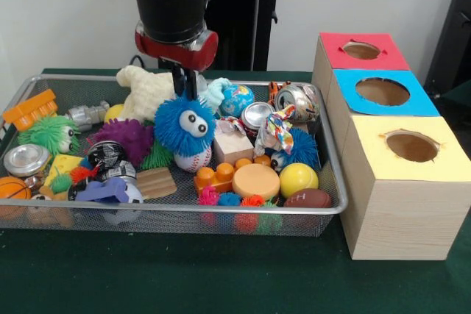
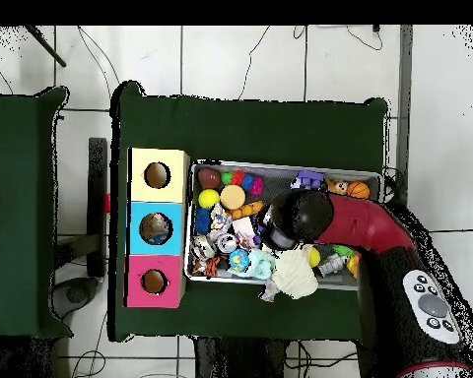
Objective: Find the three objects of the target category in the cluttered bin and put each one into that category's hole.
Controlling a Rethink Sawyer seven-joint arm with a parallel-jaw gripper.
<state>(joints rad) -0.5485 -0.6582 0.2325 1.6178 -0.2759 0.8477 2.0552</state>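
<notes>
Bin (image 1: 335, 182) sits on the surface left of three hole boxes (image 1: 401, 145). I've got the hand (image 1: 184, 87) low over the blue fuzzy ball (image 1: 184, 124), already holding it.

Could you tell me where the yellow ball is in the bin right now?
In the front view, the yellow ball lies at the bin's near right corner, between the orange disc and the small football.
</notes>
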